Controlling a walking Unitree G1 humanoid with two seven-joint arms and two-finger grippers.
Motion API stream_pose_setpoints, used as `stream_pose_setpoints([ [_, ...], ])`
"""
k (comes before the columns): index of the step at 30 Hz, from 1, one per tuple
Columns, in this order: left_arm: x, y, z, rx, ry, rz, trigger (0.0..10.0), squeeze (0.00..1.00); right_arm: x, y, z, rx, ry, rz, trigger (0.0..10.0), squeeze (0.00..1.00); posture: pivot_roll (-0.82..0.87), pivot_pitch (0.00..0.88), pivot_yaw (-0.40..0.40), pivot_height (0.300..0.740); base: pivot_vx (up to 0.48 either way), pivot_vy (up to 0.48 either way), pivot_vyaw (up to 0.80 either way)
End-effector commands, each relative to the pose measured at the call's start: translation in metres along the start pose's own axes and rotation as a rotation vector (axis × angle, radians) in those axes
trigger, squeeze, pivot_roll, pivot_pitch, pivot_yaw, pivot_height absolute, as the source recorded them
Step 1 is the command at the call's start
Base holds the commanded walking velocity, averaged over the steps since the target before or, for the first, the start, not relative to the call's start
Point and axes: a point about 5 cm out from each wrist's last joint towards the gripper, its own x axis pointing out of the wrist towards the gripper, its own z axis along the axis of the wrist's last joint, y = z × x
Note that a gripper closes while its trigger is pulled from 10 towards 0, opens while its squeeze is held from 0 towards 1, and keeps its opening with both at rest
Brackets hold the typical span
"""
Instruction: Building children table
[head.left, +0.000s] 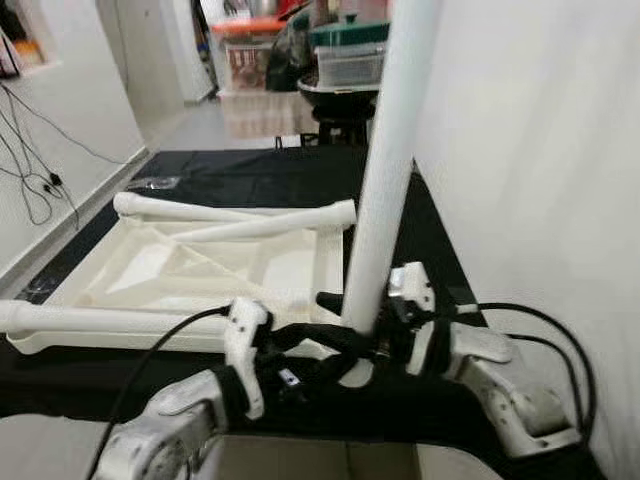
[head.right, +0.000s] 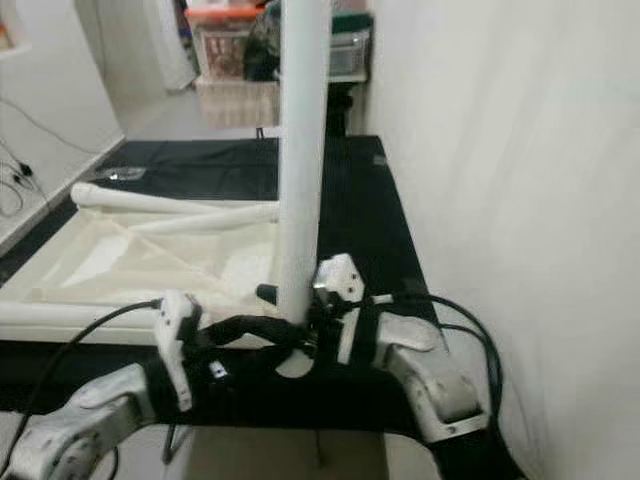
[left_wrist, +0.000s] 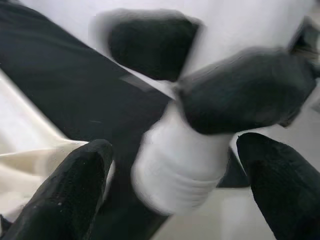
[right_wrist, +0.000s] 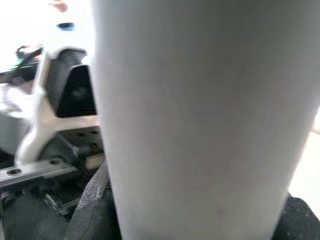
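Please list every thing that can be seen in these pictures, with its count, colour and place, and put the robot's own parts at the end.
Table leg held upright: one, white, near corner of the tabletop, threaded end down.
Other table legs: three, white, lying on the tabletop.
Tabletop: one, cream, underside up on the black mat.
Black mat: one, on a work table beside the wall.
Storage boxes: several, mixed colours, far end of the room.
Cables: black, at the far left wall.
Left pincer: black, at the leg's base.
Right pincer: black, shut on the upright leg.

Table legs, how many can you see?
4. One upright leg held by the right gripper, two lying across the far end of the tabletop, one lying along its near edge. Others may be hidden.
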Motion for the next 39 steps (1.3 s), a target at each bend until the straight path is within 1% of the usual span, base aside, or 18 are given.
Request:
stream_pose_setpoints([
  [1, -0.010, 0.004, -0.009, 0.022, 0.070, 0.027, 10.0, 0.00, -0.002, 0.003, 0.006, -0.030, 0.023, 0.044, 10.0, 0.00, 0.00, 0.000, 0.029, 0.740, 0.000, 0.000, 0.00],
  [5, -0.012, 0.003, -0.012, 0.025, 0.085, 0.029, 10.0, 0.00, -0.001, 0.002, 0.006, -0.031, 0.027, 0.050, 10.0, 0.00, 0.00, 0.000, 0.028, 0.740, 0.000, 0.000, 0.00],
  [7, -0.013, 0.007, -0.015, 0.030, 0.113, 0.087, 10.0, 0.00, 0.001, 0.000, 0.006, -0.032, 0.031, 0.052, 10.0, 0.00, 0.01, 0.000, 0.025, 0.740, 0.000, 0.240, 0.00],
  [8, -0.013, 0.010, -0.015, 0.034, 0.110, 0.124, 10.0, 0.00, 0.003, 0.000, 0.006, -0.032, 0.030, 0.055, 10.0, 0.00, 0.01, 0.000, 0.021, 0.740, 0.000, 0.476, 0.00],
  [15, -0.016, 0.013, -0.015, 0.047, 0.089, 0.181, 10.0, 0.00, 0.007, 0.002, 0.005, -0.030, 0.028, 0.068, 10.0, 0.00, 0.01, 0.000, 0.022, 0.740, 0.000, 0.476, 0.00],
  [21, -0.015, 0.016, -0.013, 0.073, 0.077, 0.205, 10.0, 0.00, 0.007, 0.001, 0.006, -0.038, 0.023, 0.047, 10.0, 0.00, 0.00, 0.000, 0.029, 0.740, 0.000, 0.000, 0.00],
  [24, -0.014, 0.022, -0.008, 0.094, 0.058, 0.254, 10.0, 0.00, 0.008, -0.004, 0.008, -0.049, 0.007, 0.005, 10.0, 0.00, 0.01, 0.000, 0.033, 0.740, 0.000, 0.000, 0.00],
  [27, -0.014, 0.024, -0.007, 0.103, 0.054, 0.277, 10.0, 0.00, 0.009, -0.007, 0.009, -0.054, 0.001, -0.019, 10.0, 0.00, 0.01, 0.000, 0.033, 0.740, 0.000, 0.000, 0.00],
  [30, -0.016, 0.026, -0.007, 0.125, 0.061, 0.304, 10.0, 0.00, 0.010, -0.017, 0.010, -0.059, -0.013, -0.087, 10.0, 0.00, 0.01, 0.000, 0.034, 0.740, 0.000, 0.000, 0.00],
  [32, -0.016, 0.026, -0.008, 0.129, 0.064, 0.305, 10.0, 0.00, 0.010, -0.018, 0.011, -0.058, -0.014, -0.093, 10.0, 0.00, 0.01, 0.000, 0.035, 0.740, 0.000, 0.000, 0.00],
  [35, -0.018, 0.029, -0.013, 0.130, 0.094, 0.339, 10.0, 0.00, 0.012, -0.021, 0.011, -0.058, -0.017, -0.101, 10.0, 0.00, 0.01, 0.000, 0.036, 0.740, 0.000, 0.000, 0.00],
  [39, -0.019, 0.030, -0.014, 0.136, 0.099, 0.350, 10.0, 0.00, 0.013, -0.023, 0.011, -0.053, -0.023, -0.118, 10.0, 0.00, 0.01, 0.000, 0.034, 0.740, 0.000, 0.000, 0.00],
])
